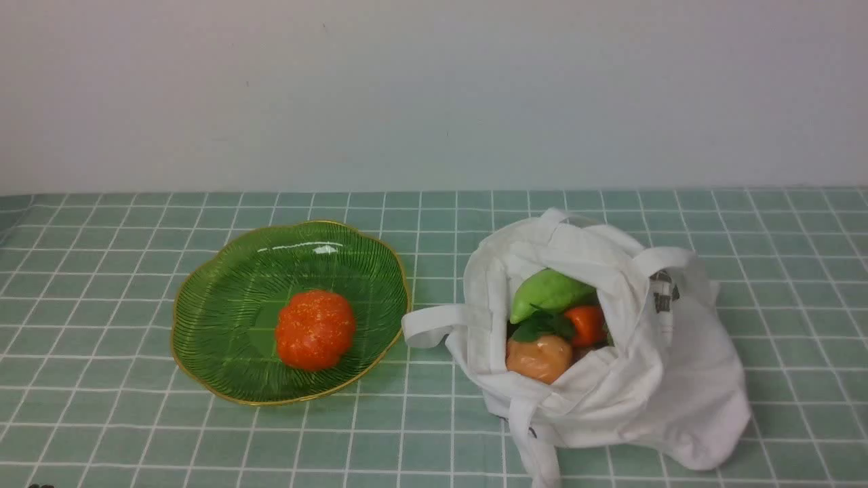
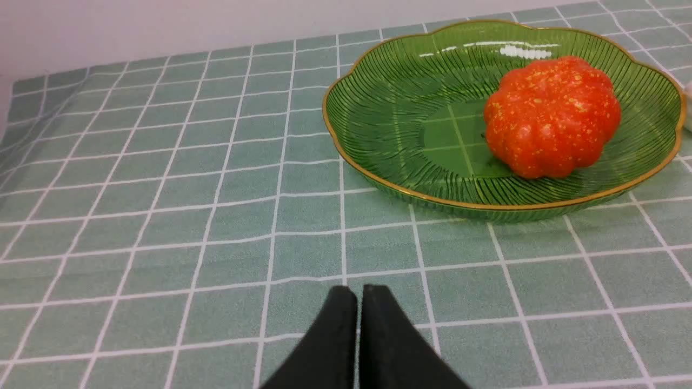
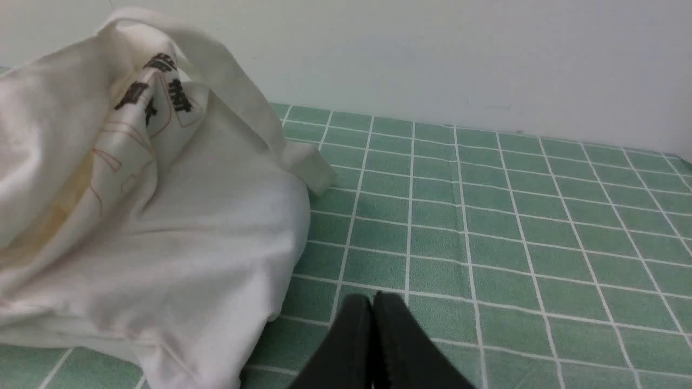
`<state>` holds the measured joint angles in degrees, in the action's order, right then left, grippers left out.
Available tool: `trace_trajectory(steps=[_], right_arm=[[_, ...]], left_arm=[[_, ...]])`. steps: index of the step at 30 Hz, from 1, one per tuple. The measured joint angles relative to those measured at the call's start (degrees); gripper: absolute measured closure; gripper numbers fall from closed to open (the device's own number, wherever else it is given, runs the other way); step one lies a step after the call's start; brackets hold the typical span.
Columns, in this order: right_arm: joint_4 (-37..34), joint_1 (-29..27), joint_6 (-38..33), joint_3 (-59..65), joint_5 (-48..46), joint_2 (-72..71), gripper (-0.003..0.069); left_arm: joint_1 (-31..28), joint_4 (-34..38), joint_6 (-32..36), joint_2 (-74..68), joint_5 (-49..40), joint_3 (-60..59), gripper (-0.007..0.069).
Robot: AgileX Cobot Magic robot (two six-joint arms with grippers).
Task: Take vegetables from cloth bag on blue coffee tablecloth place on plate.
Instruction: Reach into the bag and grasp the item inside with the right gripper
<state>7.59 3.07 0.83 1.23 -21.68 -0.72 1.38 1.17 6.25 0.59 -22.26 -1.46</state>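
- Front view: a speckled orange pumpkin-shaped vegetable (image 1: 315, 330) lies in the plate (image 1: 217, 298), left on the blue coffee tablecloth (image 1: 102, 407);
- the cloth bag (image 1: 678, 366) sits just right of the plate, mouth open; inside, a green pepper (image 1: 549, 293), red-orange vegetable (image 1: 586, 324), dark leaf (image 1: 542, 325) and potato (image 1: 539, 358);
- left wrist view: left jaws pressed together, over the tablecloth near the plate;
- right wrist view: right jaws pressed together, beside the bag.

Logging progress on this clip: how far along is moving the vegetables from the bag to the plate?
Done: one bumpy orange-red toy vegetable lies in the ribbed green plate. In hand: nothing; the left hand and right hand are shut and empty. Left: a light green pepper, small red-orange piece, dark green leafy one and tan potato sit in the white cloth bag.
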Motion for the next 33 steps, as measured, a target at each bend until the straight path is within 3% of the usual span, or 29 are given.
trace_trajectory(steps=[23, 25, 27, 33], right_arm=[[3.0, 0.0, 0.9, 0.4, 2.6, 0.0, 0.0673], [1.1, 0.0, 2.6, 0.5, 4.8, 0.0, 0.0673], [-6.5, 0.0, 9.2, 0.5, 11.9, 0.0, 0.0673], [-20.0, 0.0, 21.5, 0.5, 23.1, 0.0, 0.0673]], left_arm=[[0.0, 0.0, 0.0, 0.0, 0.0, 0.0, 0.0633], [0.0, 0.0, 0.0, 0.0, 0.0, 0.0, 0.0633], [0.0, 0.0, 0.0, 0.0, 0.0, 0.0, 0.0633], [0.0, 0.0, 0.0, 0.0, 0.0, 0.0, 0.0633]])
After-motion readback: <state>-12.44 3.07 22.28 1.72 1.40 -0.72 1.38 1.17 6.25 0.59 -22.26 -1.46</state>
